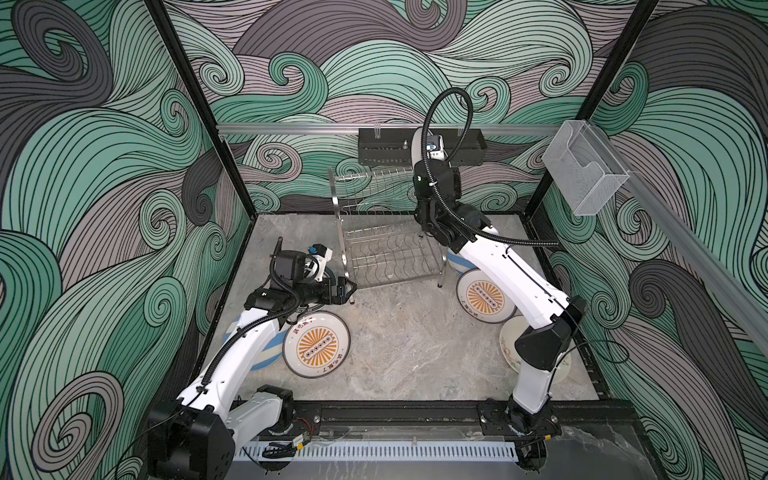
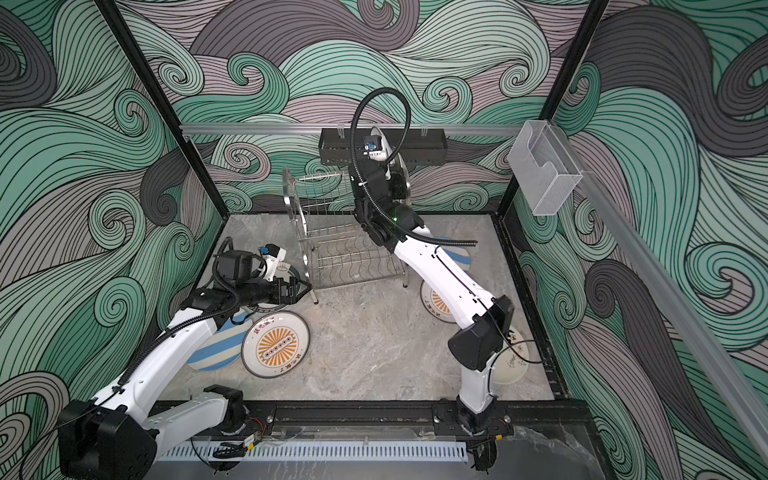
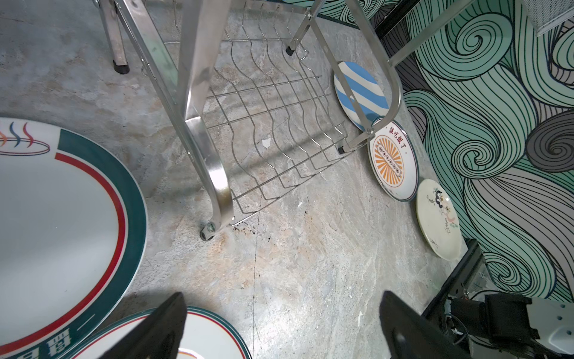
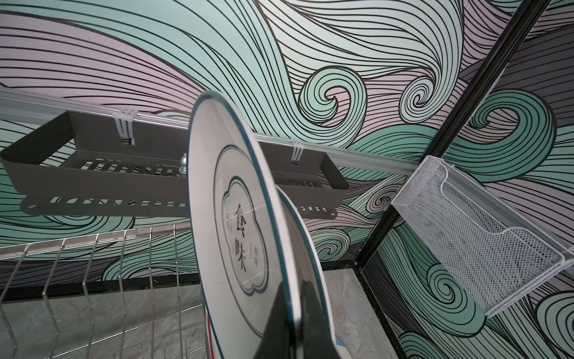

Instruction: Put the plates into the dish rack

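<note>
Right wrist view showed the right end effector [image 4: 293,314] clamped tight on the rim of an upright plate [image 4: 242,217] with black characters. The plate was raised over the top tier of the rack [image 1: 386,249], at its 3 o'clock end, and was not yet seated in a slot. A second rim [image 4: 295,230] stood just behind it; whether that one already sat in the rack could not be told. Otherwise both tiers looked bare.

In both top views the rack stood at 12 o'clock on the counter [image 1: 407,345]. At 8 o'clock lay a sunburst plate [image 1: 316,344], a striped plate [image 2: 216,353] partly under the left arm, and two green-rimmed plates [image 3: 62,217]. At 3 to 4 o'clock lay a second striped plate [image 3: 360,90], a second sunburst plate [image 1: 484,296] and a cream plate [image 3: 438,217].

The left end effector [image 3: 279,326] hung by the rack's 8 o'clock foot, jaws wide apart and empty.

By my judgement the job was barely begun: one plate going in, perhaps one loaded, and at least seven left on the counter.
</note>
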`<state>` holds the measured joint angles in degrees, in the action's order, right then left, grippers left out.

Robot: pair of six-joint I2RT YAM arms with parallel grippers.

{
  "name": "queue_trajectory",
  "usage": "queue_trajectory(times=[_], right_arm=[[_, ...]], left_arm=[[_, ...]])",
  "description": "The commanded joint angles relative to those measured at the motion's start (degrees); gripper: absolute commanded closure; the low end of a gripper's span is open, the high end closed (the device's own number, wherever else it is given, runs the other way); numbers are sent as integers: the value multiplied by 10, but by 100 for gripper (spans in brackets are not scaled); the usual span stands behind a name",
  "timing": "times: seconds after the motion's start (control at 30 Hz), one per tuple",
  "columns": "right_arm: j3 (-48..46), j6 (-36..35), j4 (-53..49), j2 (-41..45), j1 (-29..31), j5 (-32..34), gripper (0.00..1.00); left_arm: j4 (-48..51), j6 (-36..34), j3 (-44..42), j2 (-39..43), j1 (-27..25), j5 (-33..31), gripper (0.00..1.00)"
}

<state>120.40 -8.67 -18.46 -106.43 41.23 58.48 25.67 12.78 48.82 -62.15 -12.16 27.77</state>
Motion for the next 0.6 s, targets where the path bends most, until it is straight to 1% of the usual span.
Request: queue_trajectory(times=[0.0, 0.23, 0.27, 0.57], right_arm=[[6, 31, 4, -5, -3, 3, 100], [22, 50, -18, -24, -7, -2, 100], [22, 56, -35, -24, -8, -2, 100], [6, 85, -56, -22, -17, -4, 100]], left_arm=[[-3, -8, -2, 4, -3, 13, 1], [-3, -10, -2, 5, -4, 12, 1], [-2, -10, -2, 5, -4, 12, 1], [-1, -11, -2, 5, -5, 11, 1]])
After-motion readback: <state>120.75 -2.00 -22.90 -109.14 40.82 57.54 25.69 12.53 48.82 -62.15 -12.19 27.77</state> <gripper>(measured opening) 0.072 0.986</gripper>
